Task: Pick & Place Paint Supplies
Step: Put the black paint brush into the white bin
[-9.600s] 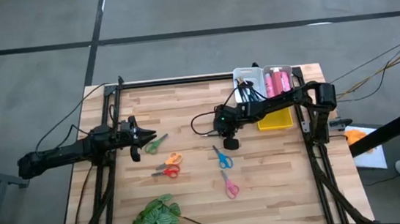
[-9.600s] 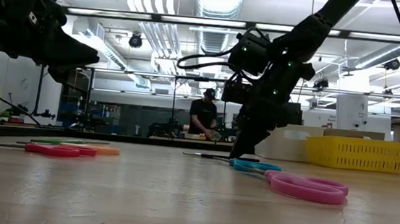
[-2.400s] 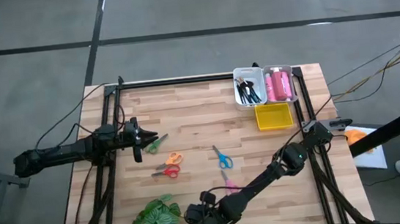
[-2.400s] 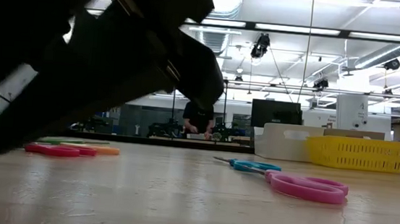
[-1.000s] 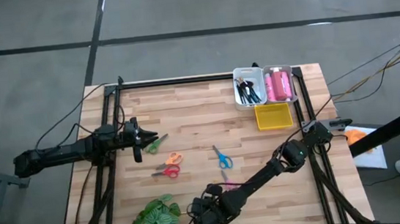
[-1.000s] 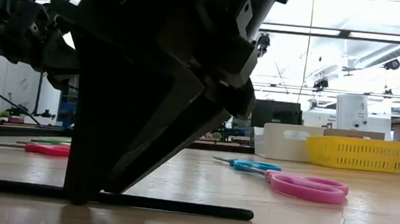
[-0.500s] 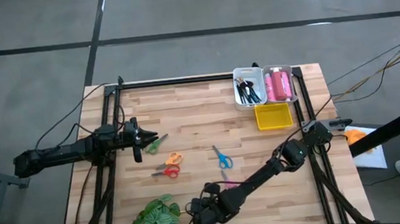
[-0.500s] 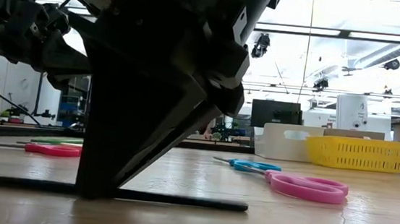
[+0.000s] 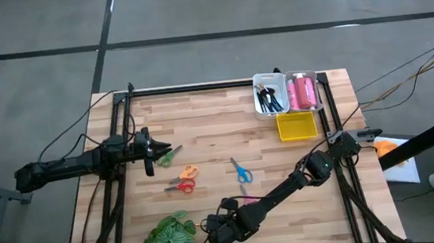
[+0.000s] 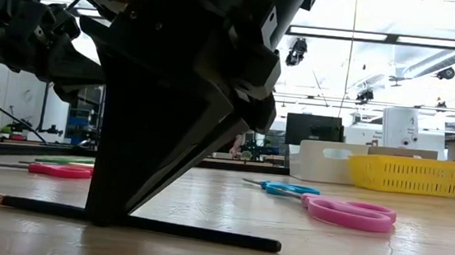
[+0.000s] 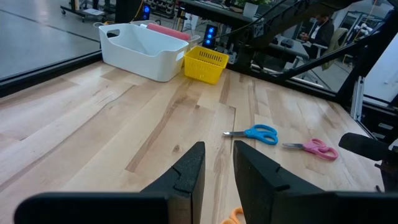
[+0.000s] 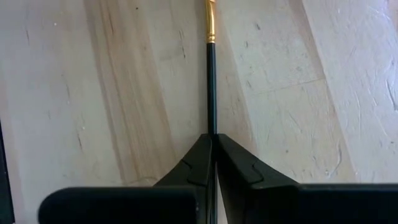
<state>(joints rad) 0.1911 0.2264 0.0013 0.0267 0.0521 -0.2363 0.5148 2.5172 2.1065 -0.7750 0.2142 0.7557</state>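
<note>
Right now the wooden table (image 9: pixel 200 115) is seen from above, with both arms reaching over it. Two white bins (image 9: pixel 286 92) and a yellow basket (image 9: pixel 297 126) are set at the far right corner, likely so the supplies can be sorted there; dark brushes (image 9: pixel 267 97) and pink tubes (image 9: pixel 303 91) are already inside the white bins. A green leafy plant (image 9: pixel 164 238) is placed at the near left edge.

The right gripper (image 9: pixel 220 237) is stretched low to the near edge, just beside the plant. Its fingers are pressed together on a thin dark brush (image 12: pixel 211 81) that is lying flat on the wood. The brush is gripped partway along its handle, probably so it can be lifted level.

The left gripper (image 9: pixel 153 150) is held above the left side, its fingers a little apart and nothing between them. Five small scissors are left on the table: green (image 9: pixel 170 154), orange (image 9: pixel 185 173), red (image 9: pixel 182 186), blue (image 9: pixel 242 170) and pink (image 9: pixel 249 202).
</note>
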